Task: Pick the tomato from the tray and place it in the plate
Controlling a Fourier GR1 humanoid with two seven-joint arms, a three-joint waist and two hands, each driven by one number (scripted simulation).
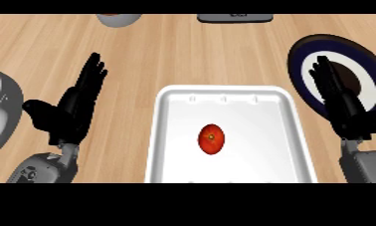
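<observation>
A red tomato point(211, 139) lies near the middle of a white tray point(169, 140) at the lower centre of the wooden counter. To the right of the tray lies a dark blue plate point(312, 53) with a white ring and a dark centre. My right hand point(341, 101) is open, fingers straight, over the plate's lower part and hides some of it. My left hand point(73, 105) rests open to the left of the tray, fingers pointing up. Neither hand touches the tomato.
A grey bowl-like object point(117, 19) sits at the counter's top edge, left of centre. A dark flat object point(235, 17) lies at the top centre. A grey round object point(6, 108) shows at the left edge.
</observation>
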